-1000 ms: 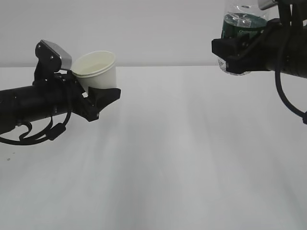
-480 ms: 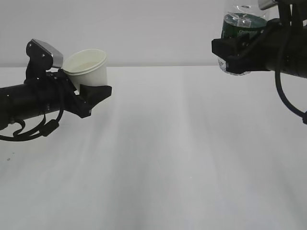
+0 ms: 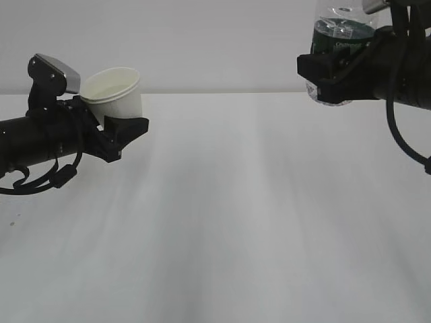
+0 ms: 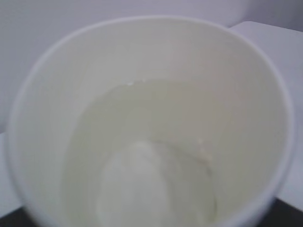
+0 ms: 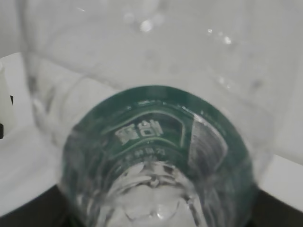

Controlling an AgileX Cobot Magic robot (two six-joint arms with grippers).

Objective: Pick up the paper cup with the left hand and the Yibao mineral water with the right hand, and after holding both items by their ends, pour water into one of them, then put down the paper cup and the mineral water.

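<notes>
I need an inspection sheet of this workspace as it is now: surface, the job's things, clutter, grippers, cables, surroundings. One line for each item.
Surface: white table, bare in the middle; a tiny dark speck near its left edge.
Paper cup: held in the air, tilted, mouth up and toward the camera; liquid shows inside in the left wrist view.
Yibao mineral water: held high at the right, top out of frame, green label visible.
Clutter: nothing seen.
Left hand: jaws closed around the cup's lower part.
Right hand: jaws closed around the bottle.
Cables: black loops hang under the left arm and beside the right arm.
Surroundings: plain pale wall.
</notes>
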